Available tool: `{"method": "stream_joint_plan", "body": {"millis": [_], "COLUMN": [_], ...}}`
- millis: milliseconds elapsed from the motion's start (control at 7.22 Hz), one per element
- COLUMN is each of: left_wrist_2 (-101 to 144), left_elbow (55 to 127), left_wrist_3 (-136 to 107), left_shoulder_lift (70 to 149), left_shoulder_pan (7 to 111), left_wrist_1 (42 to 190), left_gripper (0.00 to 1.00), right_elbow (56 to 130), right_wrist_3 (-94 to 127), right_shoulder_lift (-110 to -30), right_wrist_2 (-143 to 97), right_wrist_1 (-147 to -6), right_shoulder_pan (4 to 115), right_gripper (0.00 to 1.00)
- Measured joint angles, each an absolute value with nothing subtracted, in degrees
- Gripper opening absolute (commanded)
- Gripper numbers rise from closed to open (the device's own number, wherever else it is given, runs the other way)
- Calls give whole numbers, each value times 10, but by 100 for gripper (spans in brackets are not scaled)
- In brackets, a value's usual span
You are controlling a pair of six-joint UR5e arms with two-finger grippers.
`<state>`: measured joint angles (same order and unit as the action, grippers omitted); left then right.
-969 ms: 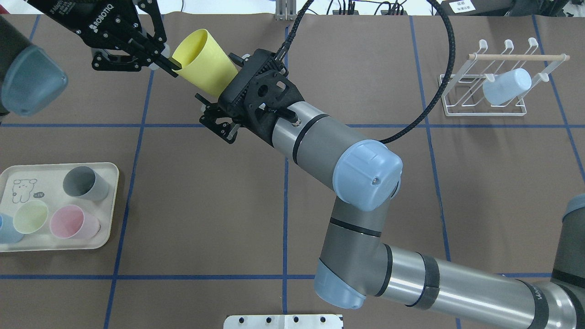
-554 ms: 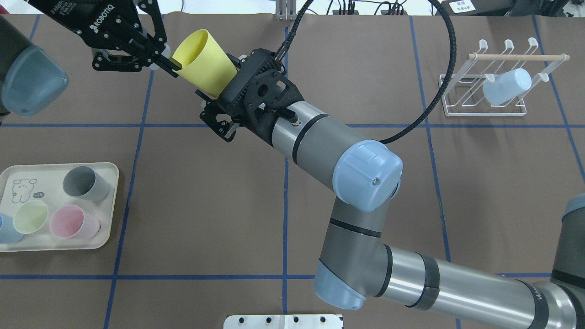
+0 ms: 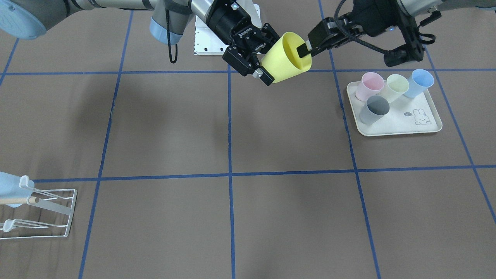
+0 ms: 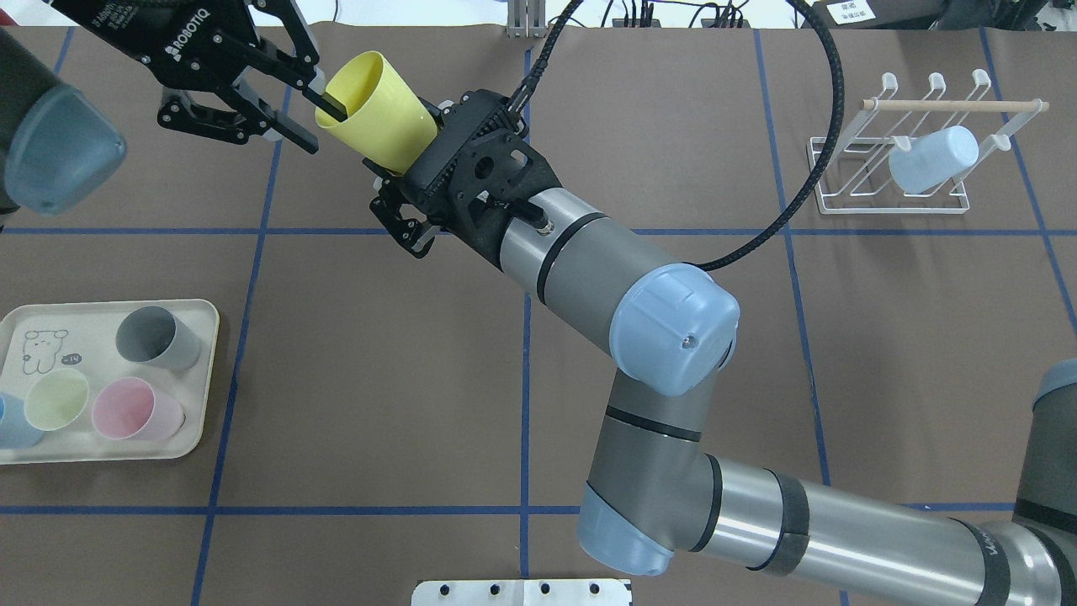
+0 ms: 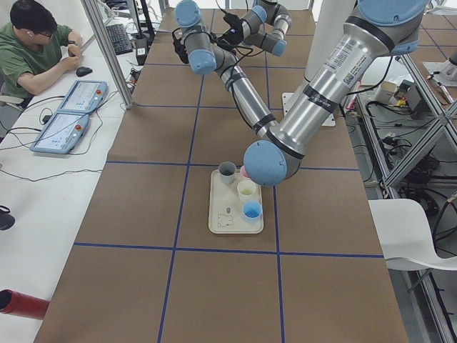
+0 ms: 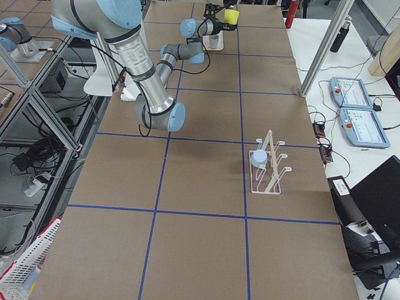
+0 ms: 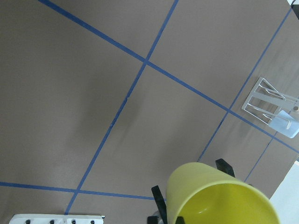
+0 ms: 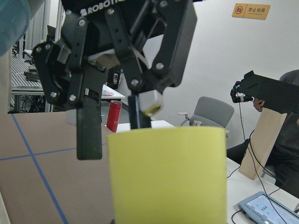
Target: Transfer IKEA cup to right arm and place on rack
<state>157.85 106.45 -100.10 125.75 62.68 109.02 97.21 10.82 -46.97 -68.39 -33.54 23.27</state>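
The yellow IKEA cup [image 4: 383, 118] hangs in the air over the table's far left, lying on its side. My right gripper [image 4: 405, 150] is shut on its base end; it shows too in the front view [image 3: 266, 58]. My left gripper [image 4: 326, 130] is open at the cup's mouth, one finger [image 4: 330, 105] inside the rim and the other [image 4: 290, 135] outside, apart from the wall. The right wrist view shows the cup [image 8: 168, 172] with the parted left fingers [image 8: 88, 133] behind it. The white wire rack [image 4: 883, 198] stands at the far right.
A pale blue cup [image 4: 934, 158] hangs on the rack. A cream bunny tray [image 4: 198, 328] at the near left holds grey, pink, green and blue cups. My right arm's elbow [image 4: 673, 328] spans the table's middle. A white plate [image 4: 522, 592] lies at the near edge.
My right gripper closed on the cup's base. My left gripper then opened, its fingers parting from the cup's rim. The cup shifted slightly.
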Motion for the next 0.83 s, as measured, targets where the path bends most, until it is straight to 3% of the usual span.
{"method": "stream_joint_plan", "body": {"millis": [415,831], "left_wrist_2": [1578,1545], "left_elbow": [1065,1066], "left_wrist_3": [-977,-866], "left_shoulder_lift": [1254,1203], "left_shoulder_pan": [647,669], "left_wrist_1": [1096,1094], "left_gripper": [100,100], "right_elbow": [980,1068], "right_wrist_3": [105,103], "right_shoulder_lift": [-476,-482], "right_wrist_2": [-685,-687], "right_wrist_1": [-356,-578], "right_shoulder_pan": [233,255], "right_gripper": [46,42]}}
